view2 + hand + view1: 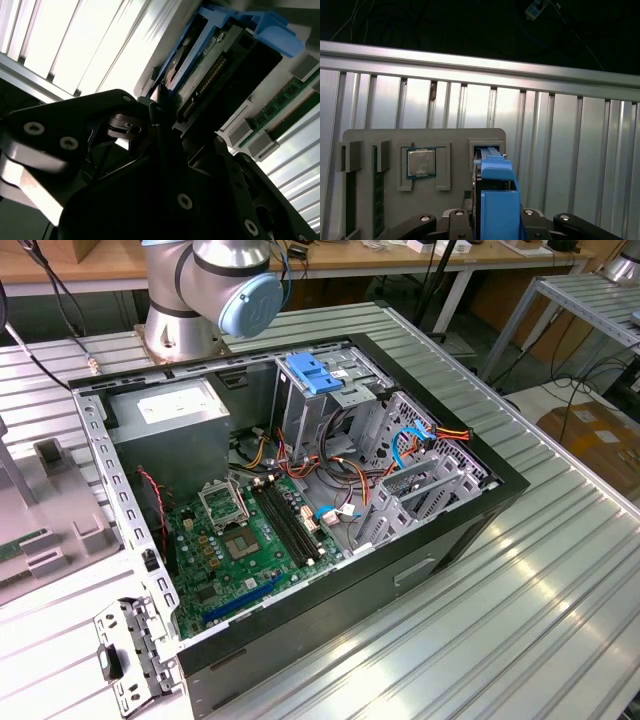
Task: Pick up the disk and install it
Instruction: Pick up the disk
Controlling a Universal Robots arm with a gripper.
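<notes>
Robot fingers (pixel 456 220) are clenched on the disk (pixel 497 200), one on each side of its blue frame. In the first wrist view the disk stands on its edge at a slot in the grey tray (pixel 455 137). A square chip (pixel 421 162) lies in the tray beside that slot, and green memory sticks (pixel 378 190) lie farther along the tray. In the second wrist view the disk (pixel 207 75) shows its plug edge just past the dark fingers (pixel 162 132). In the exterior view the grey tray (pixel 60 540) lies on the ribbed metal counter (pixel 540 620), near the open computer case (pixel 400 570).
</notes>
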